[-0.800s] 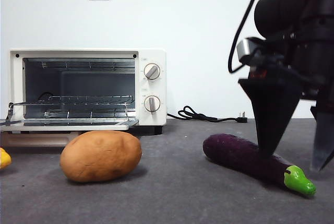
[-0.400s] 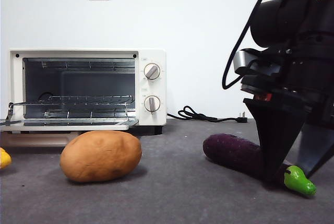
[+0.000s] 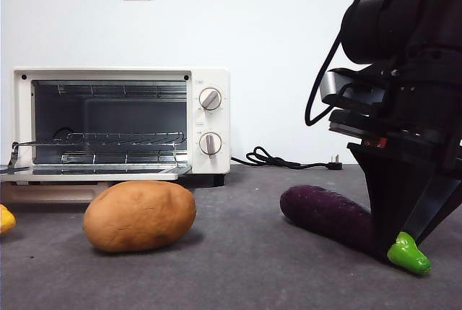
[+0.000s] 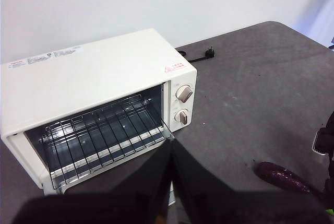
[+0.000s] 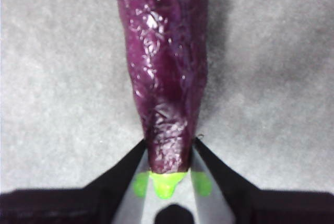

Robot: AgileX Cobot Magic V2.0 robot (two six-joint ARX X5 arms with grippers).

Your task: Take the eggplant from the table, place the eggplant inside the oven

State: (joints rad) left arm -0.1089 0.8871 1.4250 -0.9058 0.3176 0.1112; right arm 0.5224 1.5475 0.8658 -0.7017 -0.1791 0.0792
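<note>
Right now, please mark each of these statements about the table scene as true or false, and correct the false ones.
1. The right gripper has its jaws on both sides of the eggplant near the green stem end. True.
2. The eggplant already lies on the wire rack in the oven. False: it lies on the table, to the side of the oven.
3. The oven door is open. True.
4. The potato is held by the left gripper. False: the potato sits alone on the table in front of the oven; the left gripper holds nothing.
5. The black power cord is plugged into the wall socket. False: its plug lies on the table.
</note>
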